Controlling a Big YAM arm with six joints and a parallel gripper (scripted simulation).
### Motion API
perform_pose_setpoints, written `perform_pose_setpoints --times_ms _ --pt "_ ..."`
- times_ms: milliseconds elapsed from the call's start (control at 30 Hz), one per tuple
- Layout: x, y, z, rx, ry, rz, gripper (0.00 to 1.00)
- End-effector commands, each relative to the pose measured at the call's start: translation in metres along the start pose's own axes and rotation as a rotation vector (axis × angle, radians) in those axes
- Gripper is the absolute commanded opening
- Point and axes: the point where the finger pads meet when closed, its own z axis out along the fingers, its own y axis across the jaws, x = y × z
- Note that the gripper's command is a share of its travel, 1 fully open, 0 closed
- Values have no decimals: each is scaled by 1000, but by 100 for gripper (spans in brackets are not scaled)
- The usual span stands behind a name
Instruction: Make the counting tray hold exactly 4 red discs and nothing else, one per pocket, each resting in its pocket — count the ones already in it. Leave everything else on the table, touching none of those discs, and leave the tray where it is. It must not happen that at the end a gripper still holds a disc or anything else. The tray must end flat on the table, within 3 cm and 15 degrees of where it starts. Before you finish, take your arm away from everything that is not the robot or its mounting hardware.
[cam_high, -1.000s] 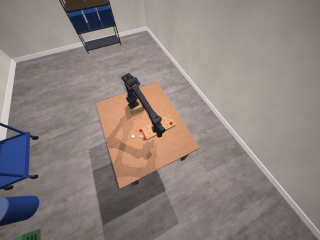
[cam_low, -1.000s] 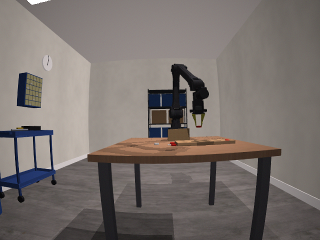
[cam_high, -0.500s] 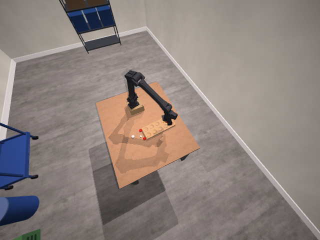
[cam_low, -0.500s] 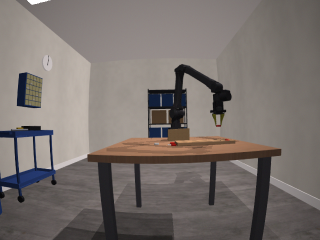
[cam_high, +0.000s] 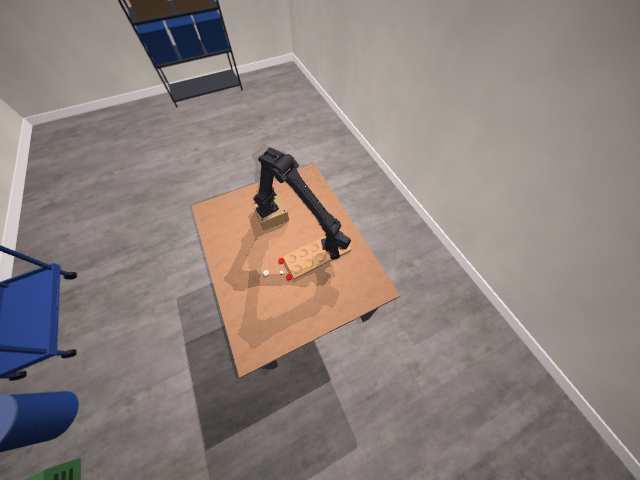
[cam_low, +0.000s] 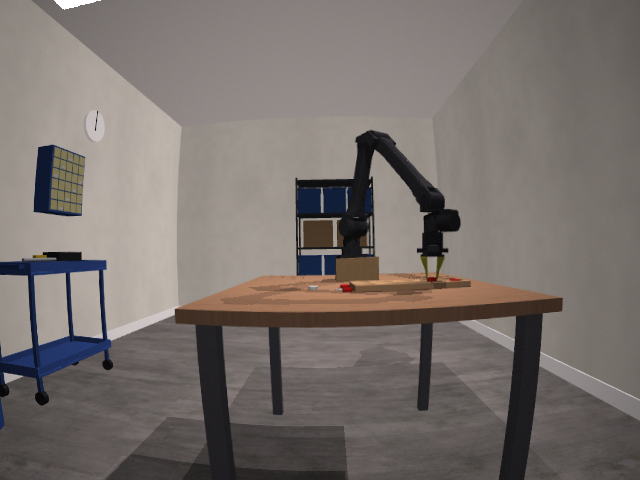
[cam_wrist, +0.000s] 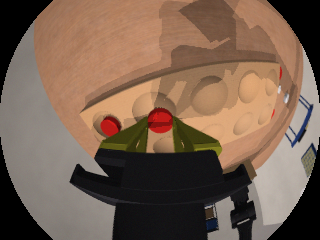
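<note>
A black robot arm (cam_high: 310, 198) (cam_low: 405, 162) reaches over a wooden table (cam_high: 222, 227) (cam_low: 310, 316). Its gripper (cam_high: 333, 254) (cam_low: 432, 277) (cam_wrist: 160, 120) points down above the counting tray (cam_high: 315, 267) (cam_low: 387, 286) (cam_wrist: 192, 117), a pale block with two rows of round pockets. The yellow-green fingers are clamped on a red disc (cam_low: 432, 279) (cam_wrist: 160, 121), held over the tray.

In the wrist view, a second red disc (cam_wrist: 110, 126) sits at nine o'clock from the held one, in an end pocket, and looks slightly tilted. The nearest pocket (cam_wrist: 150, 104) shows just beyond the held disc, toward eleven o'clock.

From above, two more red discs (cam_high: 281, 260) (cam_high: 288, 276) lie on the table by the tray's other end, at about nine and eight o'clock from its middle. Two white pieces (cam_high: 265, 273) (cam_high: 281, 272) lie near them.

The step in hand looks like setting the held disc into a free pocket. To do it well, centre the disc over one pocket, keep it level, and lower straight down until it rests on the bottom. Then part the fingers only a little, so neither brushes the disc already placed, and rise straight up. Pressing on a rim could tip the disc or nudge the tray.
</note>
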Motion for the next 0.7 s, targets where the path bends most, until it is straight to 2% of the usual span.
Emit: perform_pose_setpoints --times_ms 0,67,167,200,400,667 --pt "-31 29 -38 -91 -89 18 0" --pt "-31 29 -37 -91 -89 17 0" --pt "-18 16 -6 -42 -43 17 0" --pt "-16 14 -3 -39 -39 17 0" --pt "-15 13 7 -35 -36 17 0" --pt "-15 12 10 -34 -34 17 0"
